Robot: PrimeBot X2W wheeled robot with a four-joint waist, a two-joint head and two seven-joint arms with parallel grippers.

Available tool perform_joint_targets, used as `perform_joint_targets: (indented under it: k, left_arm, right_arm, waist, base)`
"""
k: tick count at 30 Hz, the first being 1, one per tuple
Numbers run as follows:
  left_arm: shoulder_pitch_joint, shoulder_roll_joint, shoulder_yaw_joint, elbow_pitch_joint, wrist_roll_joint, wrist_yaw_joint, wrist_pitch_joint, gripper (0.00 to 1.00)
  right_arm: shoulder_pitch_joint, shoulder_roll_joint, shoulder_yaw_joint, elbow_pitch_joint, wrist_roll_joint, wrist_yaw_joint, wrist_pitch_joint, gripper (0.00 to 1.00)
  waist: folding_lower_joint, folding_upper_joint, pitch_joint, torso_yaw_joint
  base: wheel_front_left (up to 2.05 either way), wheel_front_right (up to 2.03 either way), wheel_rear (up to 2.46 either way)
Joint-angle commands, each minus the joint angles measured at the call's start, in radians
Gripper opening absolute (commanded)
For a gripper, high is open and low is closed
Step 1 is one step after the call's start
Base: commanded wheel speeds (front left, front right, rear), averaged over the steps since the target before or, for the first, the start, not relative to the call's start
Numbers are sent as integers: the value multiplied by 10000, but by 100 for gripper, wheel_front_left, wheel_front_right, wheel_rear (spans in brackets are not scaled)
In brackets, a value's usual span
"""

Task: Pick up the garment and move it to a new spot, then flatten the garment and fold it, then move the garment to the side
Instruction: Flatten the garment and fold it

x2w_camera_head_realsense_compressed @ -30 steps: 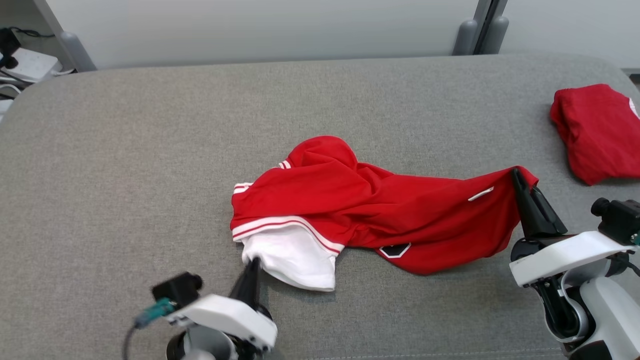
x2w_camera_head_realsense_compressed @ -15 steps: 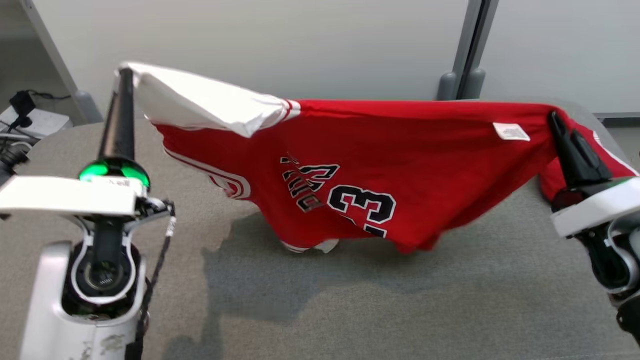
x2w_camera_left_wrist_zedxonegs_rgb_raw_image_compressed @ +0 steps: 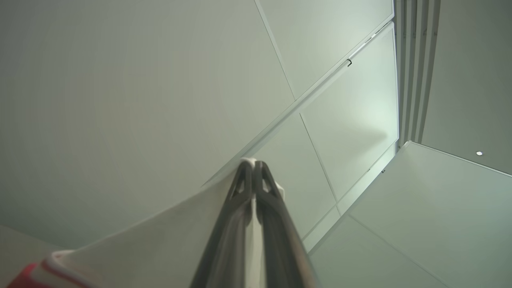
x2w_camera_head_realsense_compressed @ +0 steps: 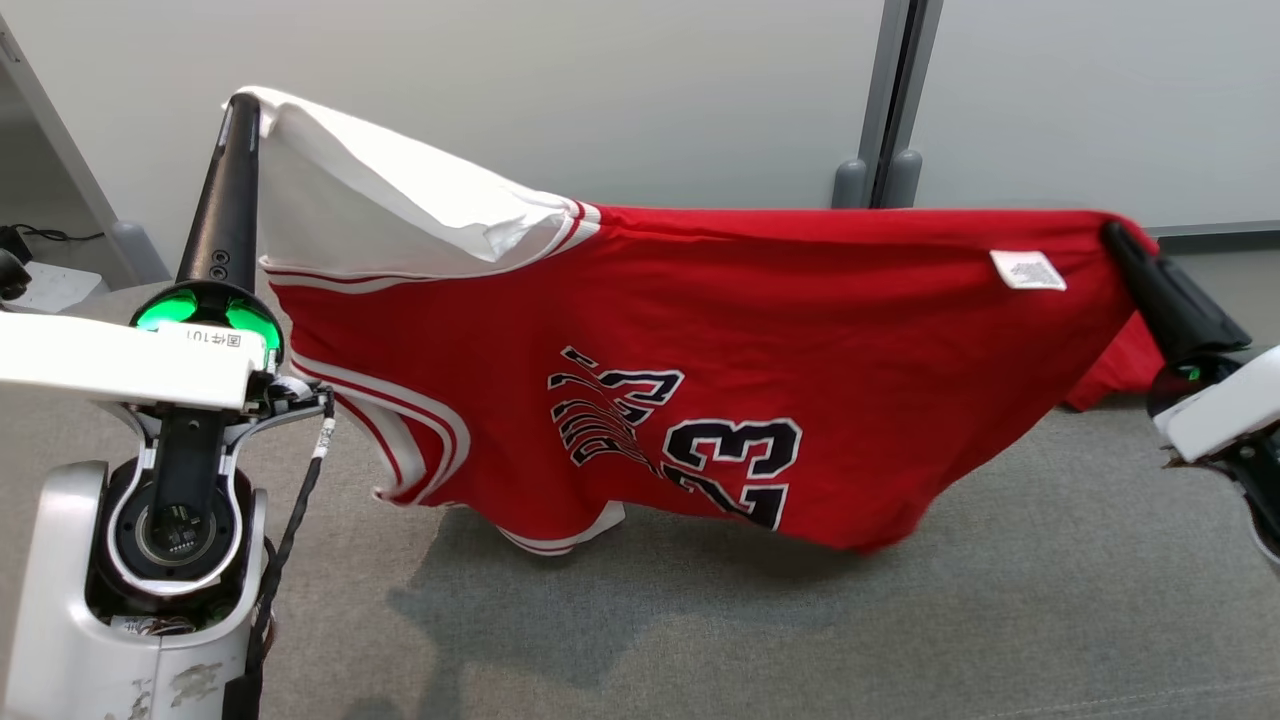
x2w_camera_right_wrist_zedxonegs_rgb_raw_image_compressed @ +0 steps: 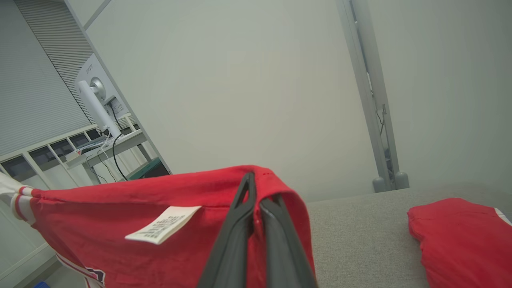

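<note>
Head view shows you the garment [x2w_camera_head_realsense_compressed: 700, 300] hung above the middle of the worktop [x2w_camera_head_realsense_compressed: 1000, 620], left gripper [x2w_camera_head_realsense_compressed: 235, 110] clamped shut on its white end, right gripper [x2w_camera_head_realsense_compressed: 1115, 235] likewise on its red corner; soft, light cloth, best gripped at corners.

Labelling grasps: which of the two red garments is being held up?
The red jersey numbered 23, hanging between the left gripper and right gripper. The other red garment lies bunched on the grey surface.

Your bare desk [x2w_camera_head_realsense_compressed: 700, 640] beneath the hanging jersey [x2w_camera_head_realsense_compressed: 800, 330]; a red bundle [x2w_camera_right_wrist_zedxonegs_rgb_raw_image_compressed: 460, 240] at your far right.
</note>
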Motion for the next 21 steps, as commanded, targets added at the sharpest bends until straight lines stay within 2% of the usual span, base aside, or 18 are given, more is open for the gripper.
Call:
perform_joint_targets:
  k: [1,5,8,12,14,16,17,19,21]
  left_arm:
    - [-481,211,378,-470,-111,-106,45,0]
    - [-899,79,320,-1401,-599,98,450,0]
    - [-1364,-138,341,-2337,-1141,595,789,0]
    - [-2060,-511,694,-3217,-1764,1808,797,0]
    - [-2239,-511,642,-3304,-1831,2432,927,0]
    - [-2168,-347,443,-3052,-1649,2843,1050,0]
    - [-1988,-168,188,-2406,-1333,2897,1051,0]
    - [-1977,99,-33,-1303,-760,2495,788,0]
    - [-2409,443,-243,80,116,1784,194,0]
  right_arm:
    - [-112,-406,-98,-437,267,14,-166,0]
    - [-209,-1136,-567,-1443,875,14,-379,0]
    - [-125,-1996,-1468,-2490,1371,14,-715,0]
    - [219,-3114,-2778,-3758,1878,14,-967,0]
    - [418,-3347,-3021,-4026,2017,14,-884,0]
    - [488,-3154,-2648,-4105,2357,14,-407,0]
    - [239,-2749,-1977,-3585,2309,14,138,0]
    - [-471,-1975,-1287,-2628,2148,14,582,0]
    - [-1644,-1014,-591,-1327,1694,14,930,0]
  waist:
    - [0,-1,-41,-11]
    - [0,-1,-131,0]
    - [0,-1,-180,14]
    - [0,-1,-157,-29]
    - [0,-1,-76,-101]
    - [0,-1,93,-188]
    - [0,-1,326,-236]
    - [0,-1,567,-212]
    - [0,-1,890,-200]
  base:
    - [0,0,0]
    - [0,0,0]
    - [0,0,0]
    - [0,0,0]
    - [0,0,0]
    - [0,0,0]
    - [0,0,0]
    - [0,0,0]
    - [0,0,0]
